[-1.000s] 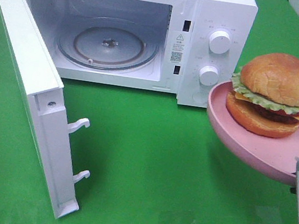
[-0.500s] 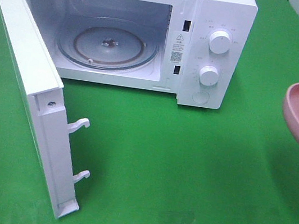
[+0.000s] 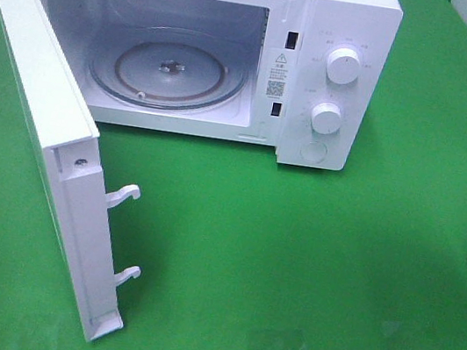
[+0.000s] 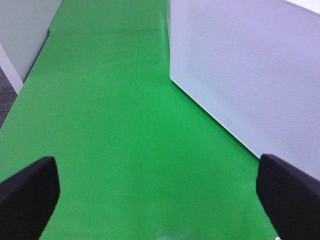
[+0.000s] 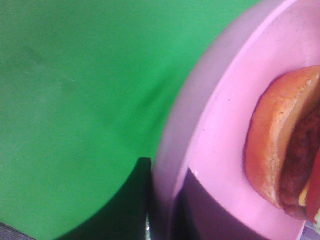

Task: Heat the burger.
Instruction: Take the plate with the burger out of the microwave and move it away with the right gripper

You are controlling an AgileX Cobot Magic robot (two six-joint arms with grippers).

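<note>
Right gripper (image 5: 165, 220) jaws clamp the pink plate (image 5: 220, 125) rim, burger (image 5: 285, 150) at frame right; left gripper (image 4: 160, 192) jaws apart beside the microwave door (image 4: 250, 70).

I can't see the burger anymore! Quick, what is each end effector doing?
Left end effector: open, holding nothing.
Right end effector: shut on the rim of the pink plate, which carries the burger.

The burger (image 5: 280, 155), golden-brown bun over what looks like a dark patty, sits on a pink plate (image 5: 220, 125).
</note>
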